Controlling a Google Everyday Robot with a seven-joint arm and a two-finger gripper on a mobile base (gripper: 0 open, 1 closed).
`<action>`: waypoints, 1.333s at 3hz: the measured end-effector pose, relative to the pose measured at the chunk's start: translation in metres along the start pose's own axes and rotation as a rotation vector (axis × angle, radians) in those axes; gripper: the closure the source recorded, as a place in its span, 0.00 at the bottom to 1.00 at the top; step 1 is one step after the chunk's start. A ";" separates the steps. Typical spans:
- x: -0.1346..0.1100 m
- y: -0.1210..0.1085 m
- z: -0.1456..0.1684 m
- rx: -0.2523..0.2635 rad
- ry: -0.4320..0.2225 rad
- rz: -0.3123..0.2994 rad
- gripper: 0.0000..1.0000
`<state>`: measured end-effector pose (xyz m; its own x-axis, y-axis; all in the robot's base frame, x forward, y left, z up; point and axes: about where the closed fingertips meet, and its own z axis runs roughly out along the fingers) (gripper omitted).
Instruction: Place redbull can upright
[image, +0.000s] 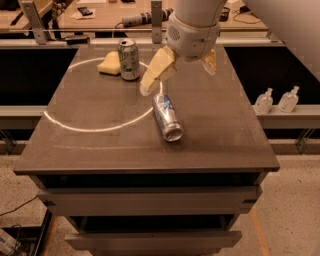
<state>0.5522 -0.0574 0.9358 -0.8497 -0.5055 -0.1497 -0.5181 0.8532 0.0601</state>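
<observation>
Redbull can (166, 117) on its side, wide-spread claw (180, 80) just above

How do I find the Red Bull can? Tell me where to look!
Look at the dark table with the white circle on top. Near its middle, just by the gripper hovering with open fingers, lies the redbull can. It is slim, silver and blue, and on its side, while the wider white-and-green can stands upright beside a yellow sponge.

Two cans (167, 117) (129, 59), one sponge (109, 64), two bottles (263, 101) (288, 99), one end effector (178, 80) above the table (225, 145).
</observation>
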 end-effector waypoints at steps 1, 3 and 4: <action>-0.016 0.022 0.022 -0.011 0.023 0.090 0.00; -0.026 0.037 0.062 0.038 0.051 0.134 0.00; -0.025 0.029 0.078 0.065 0.069 0.144 0.00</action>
<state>0.5662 -0.0098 0.8648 -0.9205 -0.3833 -0.0763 -0.3852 0.9227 0.0116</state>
